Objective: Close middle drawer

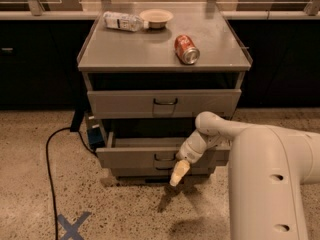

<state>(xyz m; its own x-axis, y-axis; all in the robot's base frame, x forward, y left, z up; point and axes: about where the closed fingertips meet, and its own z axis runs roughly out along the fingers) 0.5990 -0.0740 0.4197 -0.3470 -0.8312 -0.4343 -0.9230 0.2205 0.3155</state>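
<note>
the robot's pale arm (270,174) fills the lower right and reaches left across the front of the grey metal cabinet (150,51), which stands on speckled floor before dark counters. the top drawer (125,104), with its taller front, sits above. just below it the middle drawer (135,158) stands pulled out toward the camera, its low grey front panel forward of the drawer above and a dark gap showing behind that panel. a black cable (48,154) loops over the floor at left, running up to a blue box (95,136) beside the cabinet. on the cabinet top lie a red can (186,49) on its side, a plastic bottle (122,21) and a shallow bowl (156,18). a blue tape cross (72,225) marks the floor. the gripper (178,174) hangs in front of the middle drawer's panel, just right of its small dark handle (164,158), fingers wide open, holding nothing.
</note>
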